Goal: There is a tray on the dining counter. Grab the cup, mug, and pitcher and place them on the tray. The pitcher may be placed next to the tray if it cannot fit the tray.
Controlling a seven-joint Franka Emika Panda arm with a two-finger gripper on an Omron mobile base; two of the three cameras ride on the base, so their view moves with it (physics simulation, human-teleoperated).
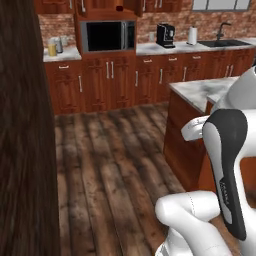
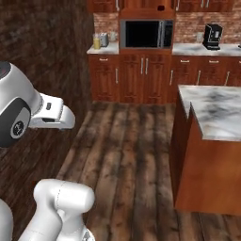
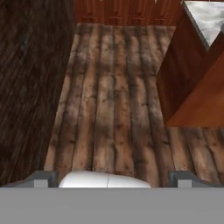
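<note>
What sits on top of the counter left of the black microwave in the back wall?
On that pale counter stand a yellow-orange clear pitcher and a grey appliance beside it. Whatever is behind them is too small and blurred to tell.

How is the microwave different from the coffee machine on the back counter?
The microwave is wide, silver-framed with a large dark door, and sits built into the wood cabinets; the coffee machine is narrow, upright, all black, and stands free on the pale counter. The microwave sits left of the coffee machine and looks much bigger. Only the coffee machine stands against the brick back wall.
</note>
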